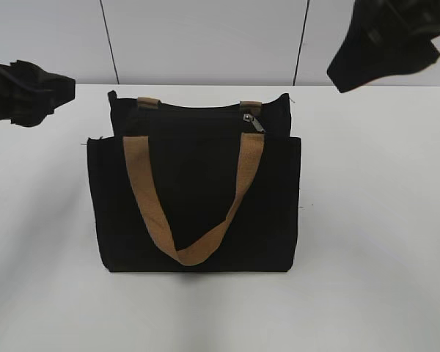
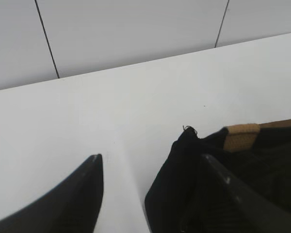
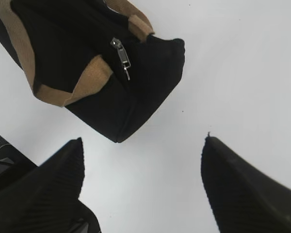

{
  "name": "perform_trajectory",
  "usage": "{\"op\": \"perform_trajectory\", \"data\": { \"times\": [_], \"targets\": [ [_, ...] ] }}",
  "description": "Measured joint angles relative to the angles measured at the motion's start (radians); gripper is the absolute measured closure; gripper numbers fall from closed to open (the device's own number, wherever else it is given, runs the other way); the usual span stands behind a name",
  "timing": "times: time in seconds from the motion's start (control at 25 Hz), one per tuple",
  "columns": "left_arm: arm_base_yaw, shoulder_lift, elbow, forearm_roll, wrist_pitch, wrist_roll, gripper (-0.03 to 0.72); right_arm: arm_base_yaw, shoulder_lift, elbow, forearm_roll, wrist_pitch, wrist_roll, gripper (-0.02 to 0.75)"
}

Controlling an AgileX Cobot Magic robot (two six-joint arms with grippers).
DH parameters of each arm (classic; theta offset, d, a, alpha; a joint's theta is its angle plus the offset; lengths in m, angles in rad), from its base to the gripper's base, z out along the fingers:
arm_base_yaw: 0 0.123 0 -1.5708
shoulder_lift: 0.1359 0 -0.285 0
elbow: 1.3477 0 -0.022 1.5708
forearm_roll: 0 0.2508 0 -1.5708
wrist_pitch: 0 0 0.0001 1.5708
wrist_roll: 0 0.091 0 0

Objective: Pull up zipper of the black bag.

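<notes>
The black bag (image 1: 194,198) stands upright in the middle of the white table, with tan handles. Its silver zipper pull (image 1: 252,121) sits at the right end of the top zip line and hangs down. My left gripper (image 1: 55,92) hovers left of the bag's top left corner; in the left wrist view it (image 2: 150,162) is open, with the bag's corner (image 2: 184,160) beyond its fingers. My right gripper (image 1: 381,62) hangs high at the upper right. In the right wrist view it (image 3: 143,141) is open and empty, above the table beside the bag's end (image 3: 136,92), with the zipper pull (image 3: 121,57) in sight.
The white table (image 1: 374,242) spreads all around the bag. A white panelled wall (image 1: 205,37) with dark seams rises right behind the table's far edge.
</notes>
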Motion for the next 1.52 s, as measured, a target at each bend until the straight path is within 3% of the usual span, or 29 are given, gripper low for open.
{"op": "perform_trajectory", "data": {
  "times": [0.08, 0.2, 0.32, 0.6, 0.76, 0.84, 0.92, 1.16, 1.52],
  "targets": [
    [-0.053, 0.0, 0.006, 0.0, 0.088, 0.0, 0.228, 0.0, -0.039, 0.063, 0.0, -0.023, 0.0, 0.169],
    [-0.069, 0.005, 0.024, -0.017, 0.166, 0.021, 0.229, 0.0, -0.103, 0.166, 0.001, -0.053, 0.009, 0.169],
    [-0.07, 0.038, 0.041, -0.157, 0.225, 0.166, 0.228, 0.0, -0.153, 0.237, 0.001, -0.07, 0.027, 0.169],
    [-0.07, 0.067, 0.042, -0.851, 0.424, 0.848, 0.229, 0.0, -0.195, 0.286, 0.006, -0.075, 0.051, 0.169],
    [-0.07, -0.024, 0.01, -1.302, 0.55, 1.318, 0.188, 0.0, -0.196, 0.286, 0.027, -0.069, 0.049, 0.169],
    [-0.07, -0.087, -0.018, -1.484, 0.648, 1.554, 0.155, 0.0, -0.198, 0.286, 0.029, -0.053, 0.041, 0.169],
    [-0.07, -0.148, -0.042, -1.616, 0.768, 1.698, 0.143, 0.0, -0.207, 0.287, 0.03, -0.032, 0.034, 0.169],
    [-0.075, -0.423, -0.062, -1.781, 1.051, 1.829, 0.138, 0.0, -0.325, 0.331, 0.031, 0.035, 0.023, 0.169],
    [-0.075, -0.814, 0.023, -1.87, 1.29, 1.857, 0.138, 0.0, -0.711, 0.69, 0.035, 0.092, 0.018, 0.169]
  ]
}}
